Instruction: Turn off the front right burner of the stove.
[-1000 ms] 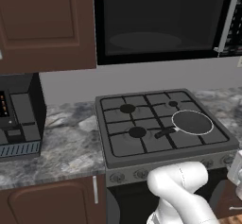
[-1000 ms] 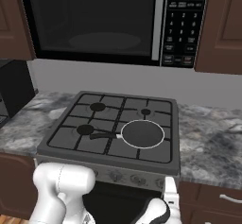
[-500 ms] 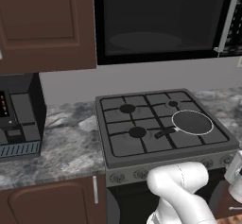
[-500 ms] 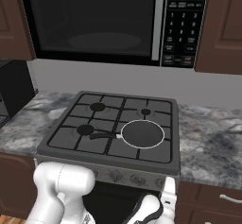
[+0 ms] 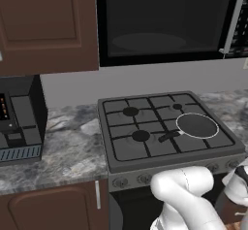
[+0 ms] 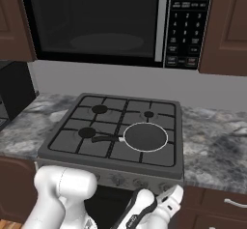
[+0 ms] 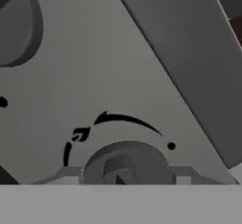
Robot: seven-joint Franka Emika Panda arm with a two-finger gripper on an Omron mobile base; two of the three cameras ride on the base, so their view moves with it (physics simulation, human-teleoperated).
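The dark grey stove (image 5: pixel 117 155) (image 6: pixel 110 167) stands in the stone counter, with a row of small round knobs on its front panel. A white-rimmed dark pan (image 5: pixel 196 125) (image 6: pixel 145 137) covers the front right burner, so only the grate bars around it show. My gripper (image 6: pixel 174 191) is low in front of the panel's right end, also at the right edge (image 5: pixel 239 174) of the left base view. In the hand view a round grey knob (image 7: pixel 125 164) sits very close, with a black arc and flame mark above it. My fingertips are visible there, one on each side of the knob.
Two bare black burner caps (image 5: pixel 140 136) (image 5: pixel 130 111) sit on the stove's left side. A black microwave (image 6: pixel 96 20) hangs above. A black boxy appliance (image 5: pixel 17 120) stands on the counter at left. Dark cabinet doors (image 5: pixel 53 209) flank the oven below.
The hand has risen a little and come closer to the right end of the stove's front panel. Stove, pan and base views have not shifted.
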